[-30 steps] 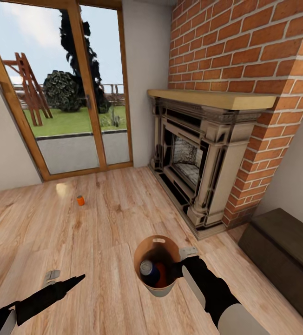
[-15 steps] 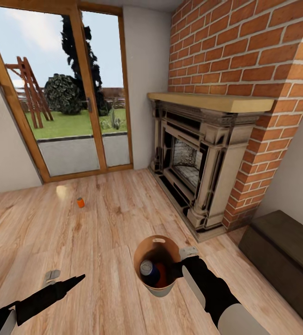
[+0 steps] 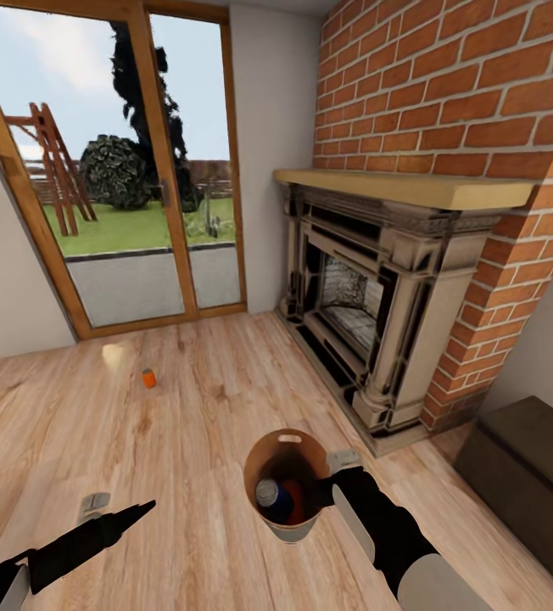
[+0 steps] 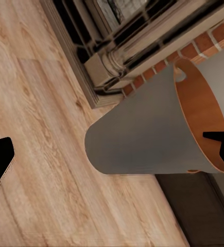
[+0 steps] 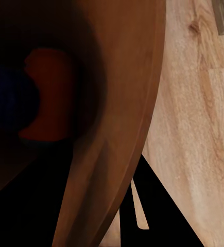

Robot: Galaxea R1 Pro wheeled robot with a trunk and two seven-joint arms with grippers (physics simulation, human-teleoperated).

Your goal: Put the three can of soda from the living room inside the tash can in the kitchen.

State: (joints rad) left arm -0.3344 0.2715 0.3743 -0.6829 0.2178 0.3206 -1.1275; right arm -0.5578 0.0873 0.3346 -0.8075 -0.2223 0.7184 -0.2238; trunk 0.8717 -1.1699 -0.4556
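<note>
Bin: the tash can (image 3: 287, 482) hangs off the floor (image 3: 183, 441), carried at its rim by the right tool (image 3: 334, 485); brown inside faces up, handle slot on the far side of the rim.
Why carried: my reading is that the bin travels with the robot so cans can be dropped in on the spot instead of being ferried one at a time.
Cans inside: a dark blue can with silver top (image 3: 269, 495) and an orange can (image 3: 293, 501) lie at the bottom, side by side, touching.
Third can: an orange can (image 3: 148, 378) sits on the floor near the glass doors (image 3: 132, 178), well apart from the bin and both arms.
Right arm: reaches forward, bent at the elbow, wrist turned in toward the rim; right tool clenched on the bin wall (image 5: 117, 103), one finger inside, one outside.
Left arm: stretched low and forward over the floor; left tool (image 3: 136, 512) carries nothing; whether its fingers are spread or closed I cannot tell.
Room: brick fireplace (image 3: 370, 314) ahead on the right, dark bench (image 3: 522, 458) beside it.
</note>
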